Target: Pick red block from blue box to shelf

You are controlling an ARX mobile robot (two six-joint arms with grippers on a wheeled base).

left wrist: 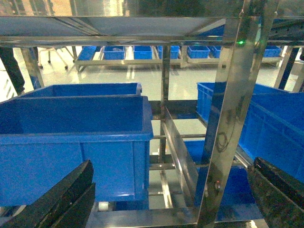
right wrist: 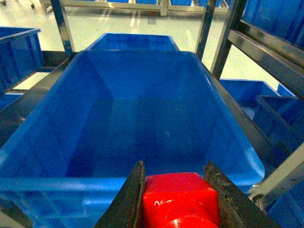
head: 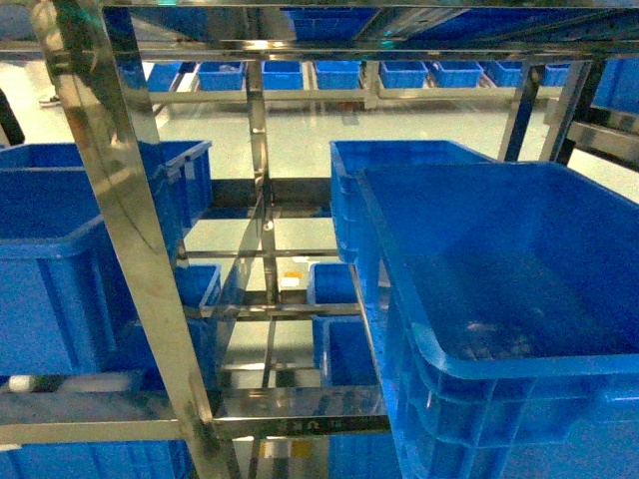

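Note:
In the right wrist view my right gripper [right wrist: 176, 192] is shut on the red block [right wrist: 179, 202], a glossy red brick held between the two dark fingers [right wrist: 133, 199]. It hangs above the near rim of a dark blue crate [right wrist: 133, 183] that sits on the shelf [right wrist: 266, 52]. My left gripper [left wrist: 166, 199] is open wide with nothing between its fingers [left wrist: 57, 199], and it faces a steel post of the shelf [left wrist: 232, 118]. The shelf's posts and rails [head: 120, 200] fill the head view, where neither gripper shows. The blue box is in view.
Dark blue ribbed crates stand on the shelf tiers: a large one at the right [head: 499, 329], another at the left [head: 60, 259], more below [head: 339, 339]. A further row of crates [head: 339, 72] lines the far side of the pale floor.

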